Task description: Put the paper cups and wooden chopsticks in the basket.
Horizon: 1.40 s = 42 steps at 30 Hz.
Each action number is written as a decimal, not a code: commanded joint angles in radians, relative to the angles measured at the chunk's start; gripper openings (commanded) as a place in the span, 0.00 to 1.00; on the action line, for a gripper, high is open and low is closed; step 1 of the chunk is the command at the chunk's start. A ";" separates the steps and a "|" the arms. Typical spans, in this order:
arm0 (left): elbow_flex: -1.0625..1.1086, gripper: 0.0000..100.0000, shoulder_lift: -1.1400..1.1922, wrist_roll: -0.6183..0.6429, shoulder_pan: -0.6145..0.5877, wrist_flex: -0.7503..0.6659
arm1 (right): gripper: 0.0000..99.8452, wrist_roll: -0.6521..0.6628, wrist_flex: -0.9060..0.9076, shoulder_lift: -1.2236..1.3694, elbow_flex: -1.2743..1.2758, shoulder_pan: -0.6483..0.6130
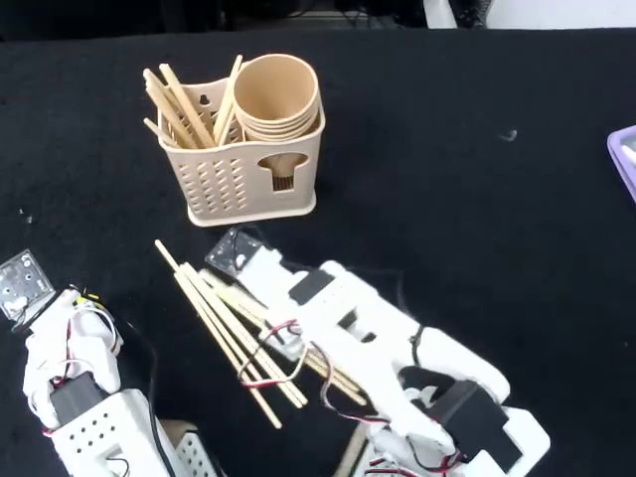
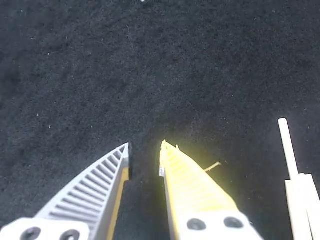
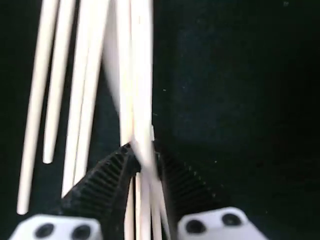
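The bench (image 1: 477, 199) is black, flecked with tiny pale specks. The basket (image 1: 243, 174) is beige, patterned with rows of small slots. The paper cups (image 1: 276, 94) are tan, the wooden chopsticks (image 1: 224, 318) a pale cream. The left hand (image 2: 144, 146) has one ribbed grey-white finger (image 2: 100, 180) and one ribbed yellow finger (image 2: 190, 185). The right hand (image 3: 142, 150) has ribbed black fingers (image 3: 105, 185), with red and white wires (image 1: 281, 343) just behind it. Well off from it sits a lilac object (image 1: 623, 159).

The black bench (image 1: 477, 199) carries a beige basket (image 1: 243, 179) towards its far side, loose chopsticks (image 1: 214, 313) fanned just before it, and a purple thing (image 1: 624, 159) at one edge.
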 commanded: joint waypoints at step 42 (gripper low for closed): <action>-0.039 0.11 -0.012 0.011 -0.012 -0.025 | 0.01 -0.189 -0.617 -0.782 -0.191 0.018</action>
